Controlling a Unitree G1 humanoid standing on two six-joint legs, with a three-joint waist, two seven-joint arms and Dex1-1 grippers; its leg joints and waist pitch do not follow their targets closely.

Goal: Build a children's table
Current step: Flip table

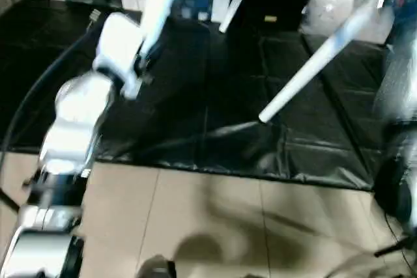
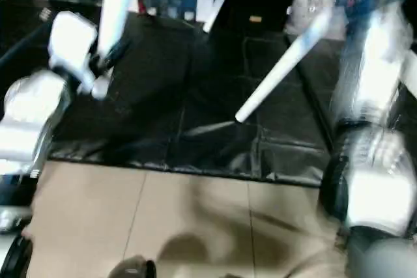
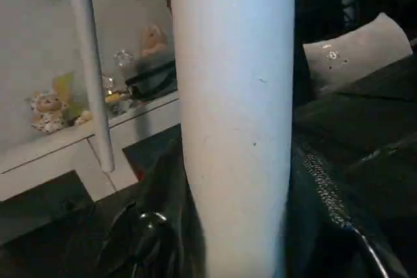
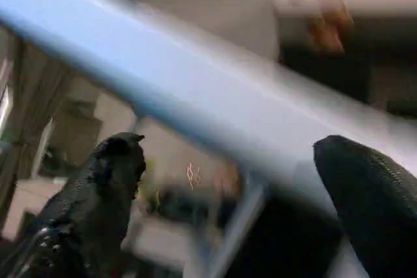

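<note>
Currently, step: legs fixed to the tabletop, table held up by one leg; tabletop edge in sight
Left gripper point(image 1: 140, 63): fingers clenched round an upright white table leg point(image 1: 159, 1) above the black floor mat point(image 1: 215, 96)
Right gripper point(image 4: 228, 180): fingers point(image 4: 111, 180) spread wide, second leg point(image 2: 280, 73) slanting across between them, attached to the table, not yet gripped
Risk: lifted table may drop
Next move: grip the slanted leg, then set down the table

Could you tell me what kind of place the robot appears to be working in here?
Probably an indoor room set up as a play or test space: beige floor tiles partly covered by black mats, and a white shelf holding stuffed toys against the wall.
</note>
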